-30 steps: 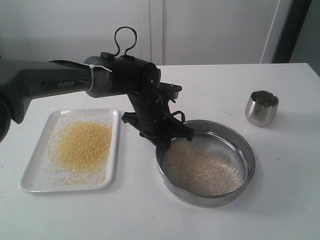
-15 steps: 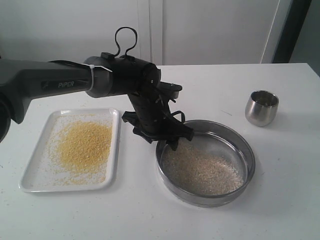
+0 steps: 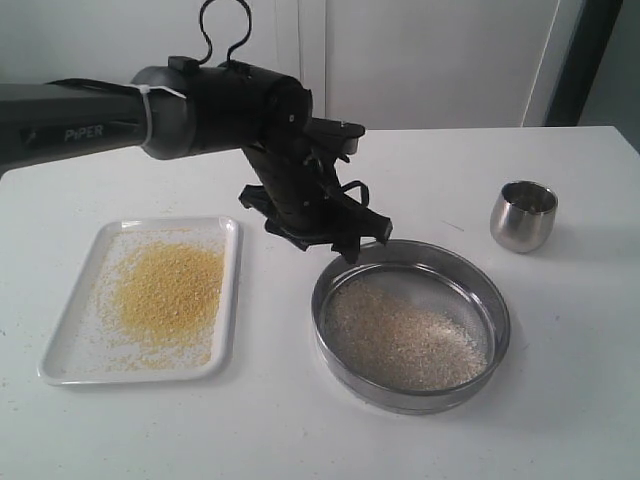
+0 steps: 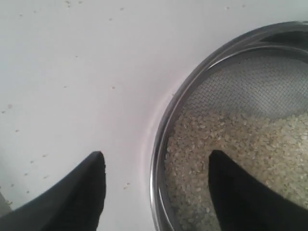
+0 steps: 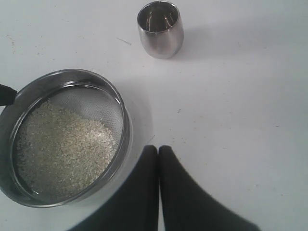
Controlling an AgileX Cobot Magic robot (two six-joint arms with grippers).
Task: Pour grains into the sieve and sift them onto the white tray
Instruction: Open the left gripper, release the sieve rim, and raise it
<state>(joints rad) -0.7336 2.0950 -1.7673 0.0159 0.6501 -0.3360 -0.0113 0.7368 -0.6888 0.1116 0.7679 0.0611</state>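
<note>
Spread left pincer point(image 4: 156, 161) hangs over sieve point(image 3: 420, 398) rim; steel cup point(image 3: 523, 215) stands apart.

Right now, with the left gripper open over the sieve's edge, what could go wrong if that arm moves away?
1. The left gripper hangs open astride the rim of the sieve. A low sideways move might hook the rim and spill the pale grains.
2. The white tray lies close by on that arm's side. A sweep that way could knock it and scatter its yellow granules.
</note>
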